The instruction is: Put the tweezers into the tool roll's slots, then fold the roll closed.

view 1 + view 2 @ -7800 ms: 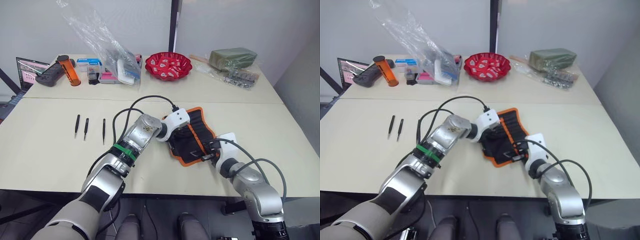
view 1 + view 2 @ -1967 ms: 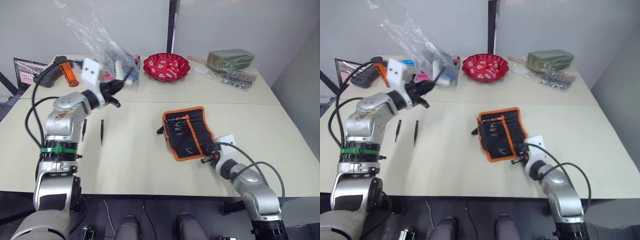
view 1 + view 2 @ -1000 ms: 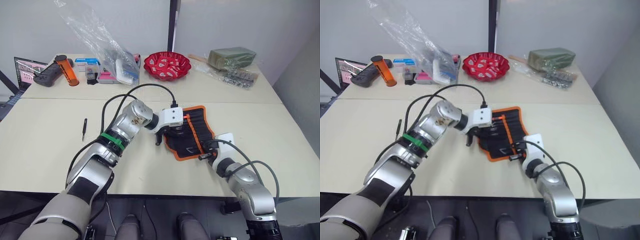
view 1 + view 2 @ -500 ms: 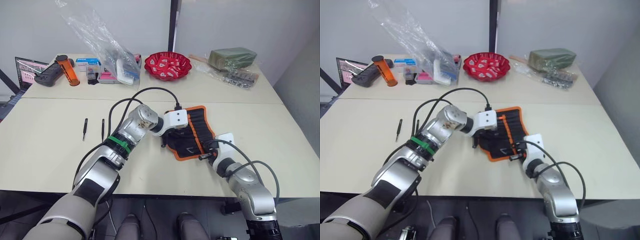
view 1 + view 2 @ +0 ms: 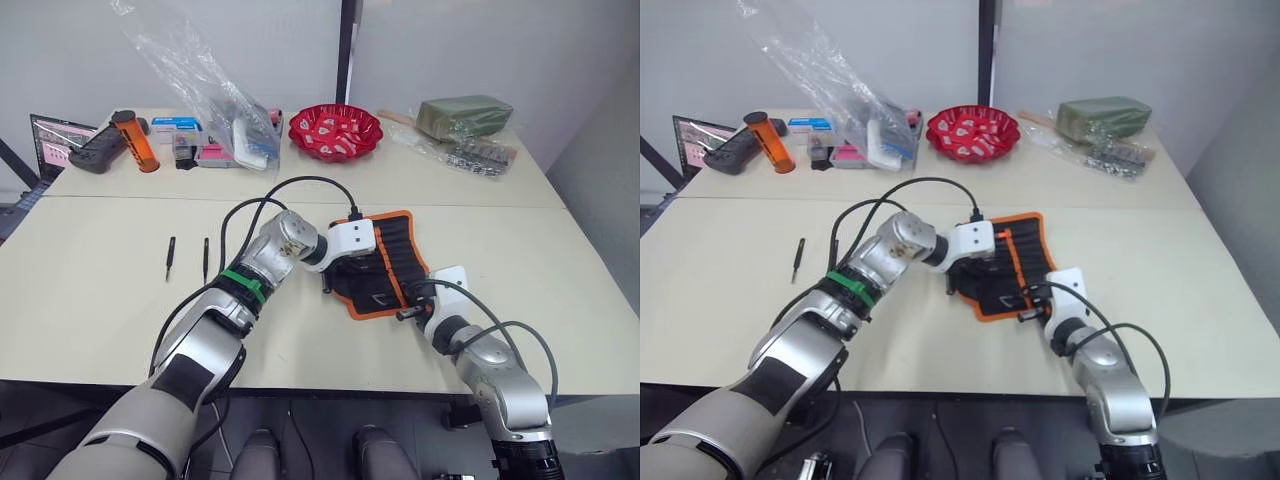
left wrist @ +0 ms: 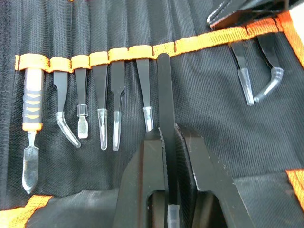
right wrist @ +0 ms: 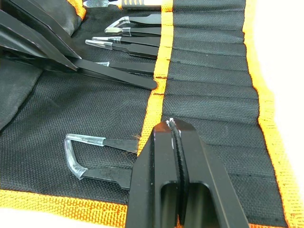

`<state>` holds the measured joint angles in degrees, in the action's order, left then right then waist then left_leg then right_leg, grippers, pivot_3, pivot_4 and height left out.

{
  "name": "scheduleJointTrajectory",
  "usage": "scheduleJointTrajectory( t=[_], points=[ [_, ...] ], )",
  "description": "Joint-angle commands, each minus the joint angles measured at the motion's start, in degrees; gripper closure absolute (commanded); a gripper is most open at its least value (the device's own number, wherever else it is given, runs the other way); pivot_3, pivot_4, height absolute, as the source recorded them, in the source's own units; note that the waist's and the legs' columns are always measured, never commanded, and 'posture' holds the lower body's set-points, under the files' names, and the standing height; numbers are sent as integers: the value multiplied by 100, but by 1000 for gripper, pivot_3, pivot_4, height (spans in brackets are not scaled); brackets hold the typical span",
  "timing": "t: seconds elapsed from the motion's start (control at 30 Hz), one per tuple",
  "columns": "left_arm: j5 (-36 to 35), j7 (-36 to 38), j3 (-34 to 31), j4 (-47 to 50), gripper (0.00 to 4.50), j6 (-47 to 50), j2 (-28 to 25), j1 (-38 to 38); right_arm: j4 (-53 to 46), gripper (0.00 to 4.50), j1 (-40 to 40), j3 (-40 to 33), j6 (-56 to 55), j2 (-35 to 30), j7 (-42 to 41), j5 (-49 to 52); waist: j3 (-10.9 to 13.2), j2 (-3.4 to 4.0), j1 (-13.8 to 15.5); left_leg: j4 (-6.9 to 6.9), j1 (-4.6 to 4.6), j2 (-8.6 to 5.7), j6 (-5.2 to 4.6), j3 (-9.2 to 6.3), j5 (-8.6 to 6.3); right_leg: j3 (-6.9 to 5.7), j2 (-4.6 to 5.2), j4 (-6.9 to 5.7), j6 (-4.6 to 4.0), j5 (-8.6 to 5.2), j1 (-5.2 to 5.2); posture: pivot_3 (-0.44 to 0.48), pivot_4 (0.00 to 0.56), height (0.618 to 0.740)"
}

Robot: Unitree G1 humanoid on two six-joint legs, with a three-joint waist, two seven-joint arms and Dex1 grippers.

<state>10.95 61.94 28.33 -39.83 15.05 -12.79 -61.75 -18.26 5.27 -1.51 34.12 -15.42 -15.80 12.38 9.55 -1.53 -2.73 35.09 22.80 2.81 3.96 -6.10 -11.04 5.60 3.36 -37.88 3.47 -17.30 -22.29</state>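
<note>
The table [image 5: 90,300] was cream, against a grey wall. The tool roll [image 5: 385,270] lay open near its middle. The left gripper [image 6: 166,135] was clamped on a black tweezer [image 6: 165,90], its end at the orange slot band [image 6: 142,50]. The right gripper [image 7: 173,137] was closed, pressing the roll's near edge. Two loose tweezers [image 5: 188,256] lay side by side to the left.

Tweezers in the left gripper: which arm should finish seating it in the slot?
Left. The left gripper already holds the tweezers, tip at the orange slot band. The right gripper is shut, pinning the tool roll.
</note>
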Motion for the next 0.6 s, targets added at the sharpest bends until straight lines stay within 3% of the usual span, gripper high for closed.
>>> scheduleJointTrajectory(
  t=[0.03, 0.6],
  points=[
    [163, 25, 43, 98, 4461, -22, -84, -15, 27, 4500, 44, 94, 0, 15, -51, 0, 0, 0, -5, 0, 0, 0, 0, 0, 0, 0, 0, 0, 0, 0, 0, 0, 150, 735],
    [73, -245, -174, -263, 4461, -103, 570, -93, 25, 4500, 14, 186, 10, 41, -91, -7, 0, 0, 18, 8, -1, -1, 0, -1, 0, 0, 0, -4, 0, 0, 4, 0, 150, 735]
  ],
)
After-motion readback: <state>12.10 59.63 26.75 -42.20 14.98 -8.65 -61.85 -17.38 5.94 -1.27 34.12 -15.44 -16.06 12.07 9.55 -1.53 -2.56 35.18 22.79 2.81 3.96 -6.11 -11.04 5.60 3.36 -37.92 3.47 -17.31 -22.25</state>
